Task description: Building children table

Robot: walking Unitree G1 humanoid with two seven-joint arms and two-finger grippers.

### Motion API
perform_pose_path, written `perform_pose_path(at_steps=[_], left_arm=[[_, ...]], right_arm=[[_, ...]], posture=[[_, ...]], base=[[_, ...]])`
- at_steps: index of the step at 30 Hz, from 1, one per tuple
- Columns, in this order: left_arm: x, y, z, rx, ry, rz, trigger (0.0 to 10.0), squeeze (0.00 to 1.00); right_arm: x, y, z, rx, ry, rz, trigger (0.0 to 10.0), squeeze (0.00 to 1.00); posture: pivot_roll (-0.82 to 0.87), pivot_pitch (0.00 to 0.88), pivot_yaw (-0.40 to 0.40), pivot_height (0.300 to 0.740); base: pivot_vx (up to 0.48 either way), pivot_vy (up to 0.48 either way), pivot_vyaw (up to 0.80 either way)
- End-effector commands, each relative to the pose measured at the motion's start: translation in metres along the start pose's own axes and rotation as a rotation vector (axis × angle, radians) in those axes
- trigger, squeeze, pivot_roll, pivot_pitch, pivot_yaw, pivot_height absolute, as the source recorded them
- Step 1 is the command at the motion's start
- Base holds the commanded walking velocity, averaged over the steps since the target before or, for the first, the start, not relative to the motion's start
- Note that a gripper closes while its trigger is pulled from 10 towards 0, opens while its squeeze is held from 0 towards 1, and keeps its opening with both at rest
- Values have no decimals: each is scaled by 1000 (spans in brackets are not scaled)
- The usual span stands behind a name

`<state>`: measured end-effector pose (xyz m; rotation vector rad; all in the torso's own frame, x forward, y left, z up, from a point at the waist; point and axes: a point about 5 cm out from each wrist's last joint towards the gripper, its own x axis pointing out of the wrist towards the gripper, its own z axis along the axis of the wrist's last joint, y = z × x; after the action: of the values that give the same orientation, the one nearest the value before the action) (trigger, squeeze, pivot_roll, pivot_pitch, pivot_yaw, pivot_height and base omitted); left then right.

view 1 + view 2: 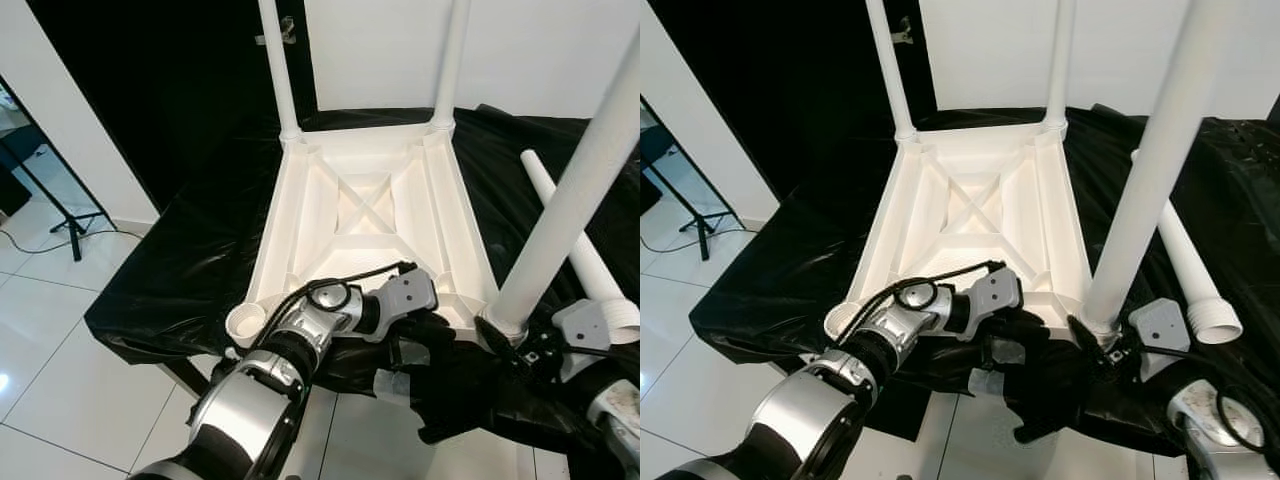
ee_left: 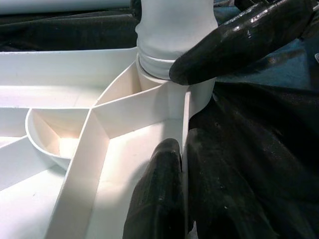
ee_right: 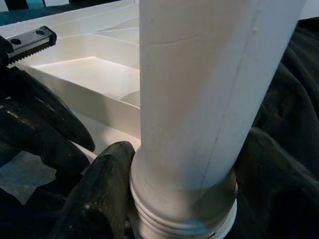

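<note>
Fingers (image 2: 159, 199) of your left gripper (image 1: 425, 345) are spread across the near right corner of the table (image 1: 365, 215): one black finger lies inside the frame against the corner rib, the other lies outside it along the rim, near the base of the leg (image 1: 570, 200) standing in that corner socket. From the head cameras you see the left arm stretched across the near edge of the table, its wrist resting over the rim.

Your right gripper (image 1: 1095, 350) sits on the far side of the same leg, low at its threaded collar. In the right wrist view one black finger (image 3: 94, 199) presses against the collar, just above the socket; the other finger is on the other side of the leg, but you cannot tell whether the jaws are clamped on it or merely around it.

The table lies upside down on a surface covered in black sheet (image 1: 180, 260), its ribbed underside with a cross brace facing up. Two legs (image 1: 278, 70) stand upright in the far corner sockets. The near left socket (image 1: 245, 322) is open, a bare white ring. A fourth leg (image 1: 590, 270) lies loose on the sheet to the right of the table, threaded end toward you.

White floor tiles (image 1: 60, 330) show at the left, with a black stand (image 1: 70, 225) on them.
</note>
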<state>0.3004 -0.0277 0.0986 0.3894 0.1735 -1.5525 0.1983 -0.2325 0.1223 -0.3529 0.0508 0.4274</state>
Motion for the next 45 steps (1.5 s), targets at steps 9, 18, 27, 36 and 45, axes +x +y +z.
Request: perform_pose_path(at_steps=[9, 18, 27, 36, 45], left_arm=[[1, -13, -39, -141, 121, 141, 10000, 0], [-2, -10, -40, -142, 125, 154, 10000, 0], [-3, -11, -42, -141, 130, 149, 10000, 0], [-1, -11, -40, -140, 126, 148, 10000, 0], [2, -11, -37, -141, 117, 150, 10000, 0]], right_arm=[[-7, 16, -12, 51, 65, 117, 0, 0], [-4, 37, -16, 258, -13, -428, 0, 0], [-11, 37, -15, 238, -22, -568, 0, 0], [2, 39, -2, 159, -89, -393, 10000, 1000], [0, 2, 8, -1, -84, -123, 10000, 0]], posture=[[-10, 0, 85, 740], [8, 0, 81, 740], [9, 0, 85, 740], [-5, 0, 84, 740], [-15, 0, 74, 740]], base=[[0, 0, 0], [0, 0, 0], [0, 0, 0], [0, 0, 0], [0, 0, 0]])
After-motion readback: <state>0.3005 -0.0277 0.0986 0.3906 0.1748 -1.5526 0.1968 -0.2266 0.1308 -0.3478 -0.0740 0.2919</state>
